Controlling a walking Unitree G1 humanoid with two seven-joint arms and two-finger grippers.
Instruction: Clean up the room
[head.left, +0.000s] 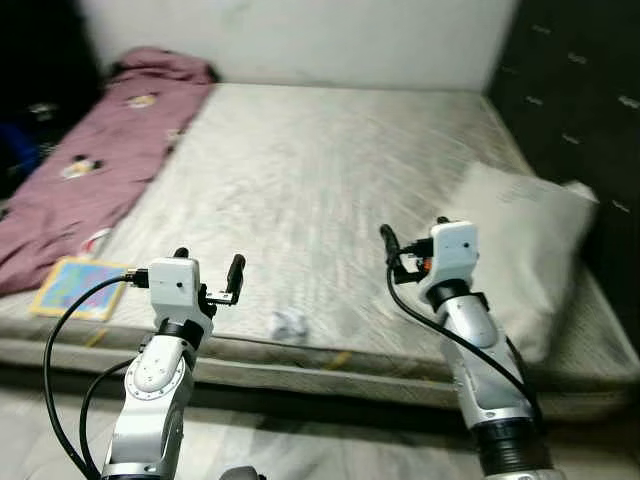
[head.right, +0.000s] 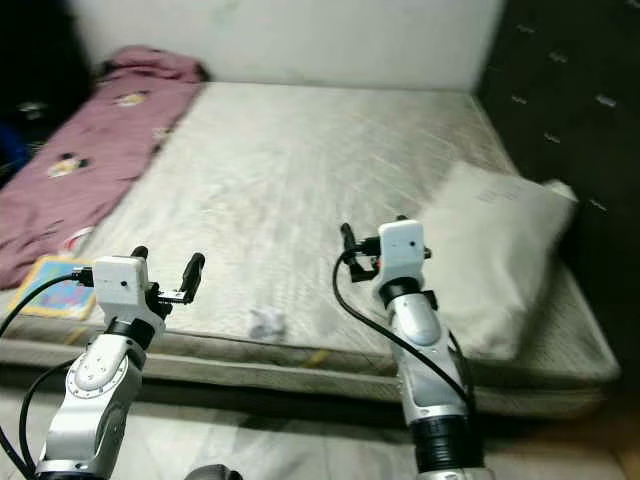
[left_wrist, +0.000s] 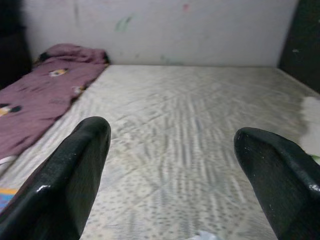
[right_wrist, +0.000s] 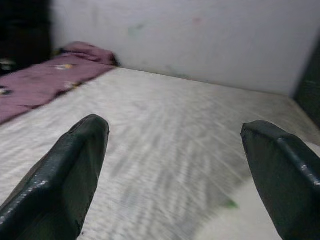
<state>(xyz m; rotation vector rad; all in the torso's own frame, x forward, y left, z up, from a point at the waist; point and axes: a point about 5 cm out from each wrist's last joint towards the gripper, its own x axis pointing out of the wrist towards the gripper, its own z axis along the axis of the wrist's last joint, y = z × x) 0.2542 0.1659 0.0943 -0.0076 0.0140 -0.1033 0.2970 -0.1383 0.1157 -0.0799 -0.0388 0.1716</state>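
Cleanup looked barely begun. Left gripper and right gripper hovered over the bed, jaws wide, empty. Crumpled paper lay between them, nearer the left jaws; book, blanket, pillow untouched.

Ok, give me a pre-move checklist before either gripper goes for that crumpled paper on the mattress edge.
1. Left gripper open, holding nothing: ok.
2. Right gripper open, holding nothing: ok.
3. Crumpled white paper in sight on the mattress near its front edge: ok.
4. Nothing on or against the paper: ok.
5. Either gripper down at the paper: not ok, both hover above the mattress.
6. Pillow, maroon blanket and colourful book away from the paper: ok.
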